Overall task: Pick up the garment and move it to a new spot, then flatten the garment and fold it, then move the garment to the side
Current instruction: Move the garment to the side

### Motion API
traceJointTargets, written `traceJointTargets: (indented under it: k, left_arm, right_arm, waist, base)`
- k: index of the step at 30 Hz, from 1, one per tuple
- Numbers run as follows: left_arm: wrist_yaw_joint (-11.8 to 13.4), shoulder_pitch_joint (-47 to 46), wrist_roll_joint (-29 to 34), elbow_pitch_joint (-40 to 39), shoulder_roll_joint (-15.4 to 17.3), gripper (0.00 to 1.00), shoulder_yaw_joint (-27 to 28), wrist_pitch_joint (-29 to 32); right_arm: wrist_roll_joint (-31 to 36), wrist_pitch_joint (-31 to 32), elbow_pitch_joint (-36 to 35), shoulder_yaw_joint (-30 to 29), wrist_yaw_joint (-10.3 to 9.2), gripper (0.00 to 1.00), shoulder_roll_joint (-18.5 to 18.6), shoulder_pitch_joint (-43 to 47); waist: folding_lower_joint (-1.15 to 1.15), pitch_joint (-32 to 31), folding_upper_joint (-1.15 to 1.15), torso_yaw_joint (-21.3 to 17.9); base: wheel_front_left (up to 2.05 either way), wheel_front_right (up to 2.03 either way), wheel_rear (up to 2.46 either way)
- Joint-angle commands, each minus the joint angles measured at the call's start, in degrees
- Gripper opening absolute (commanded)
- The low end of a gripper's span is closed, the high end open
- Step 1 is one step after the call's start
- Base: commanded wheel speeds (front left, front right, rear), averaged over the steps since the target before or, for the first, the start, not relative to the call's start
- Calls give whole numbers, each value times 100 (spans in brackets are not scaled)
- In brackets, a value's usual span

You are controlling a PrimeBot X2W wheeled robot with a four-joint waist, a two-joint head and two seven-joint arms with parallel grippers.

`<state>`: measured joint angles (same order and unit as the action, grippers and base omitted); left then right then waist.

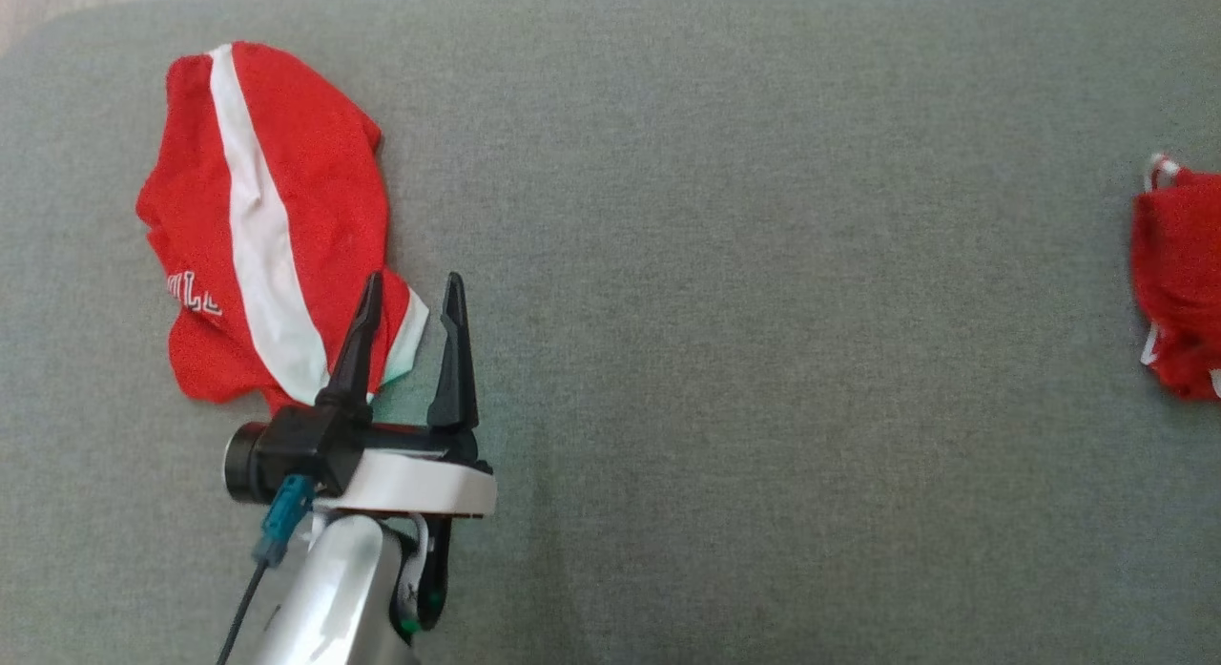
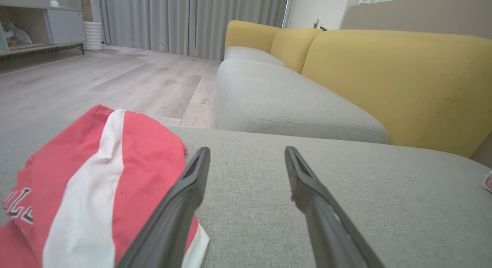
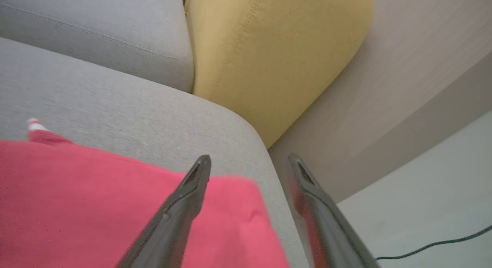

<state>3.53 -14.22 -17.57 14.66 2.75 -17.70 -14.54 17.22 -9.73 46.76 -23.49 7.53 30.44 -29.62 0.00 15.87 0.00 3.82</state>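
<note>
lettering (image 1: 196, 301) on striped garment (image 1: 286, 150) half hidden; left hand (image 1: 413, 281) and right hand (image 3: 249, 158) both spread apart

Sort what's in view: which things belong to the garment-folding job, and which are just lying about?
Job: striped red garment; second red garment; left pincer; right pincer.
Lying about: yellow backrest; floor cable; curtains.

Soft, even daylight. A faint shadow lies beside the left pincer (image 1: 412, 279). In the right wrist view the cloth (image 3: 96, 206) edge between the right pincer (image 3: 250, 158)'s fingers (image 3: 184, 206) is smeared with blur.
</note>
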Motion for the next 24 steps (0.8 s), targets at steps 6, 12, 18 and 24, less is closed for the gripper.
traceJointTargets:
  k: [6,12,18,24]
  left_arm:
    - [16,-23,26,-175,13,100,312,-46]
    - [-23,126,7,-383,12,100,323,-46]
    - [39,289,-124,-512,12,100,320,-46]
    - [72,452,-167,-547,12,100,329,-46]
  right_arm:
    - [-81,-229,-711,381,-4,100,-488,-220]
    - [-602,-208,-1829,719,-4,100,-1484,1]
    - [-1242,136,-3207,1027,-4,100,-2381,643]
    - [-1768,249,-4112,1326,-4,100,-2705,1405]
  waist:
    - [0,-384,0,-61]
    - [0,-840,0,-102]
    - [0,-1231,0,-104]
    - [0,-1459,0,-88]
  base:
    - [0,0,0]
    - [0,0,0]
    - [0,0,0]
    - [0,0,0]
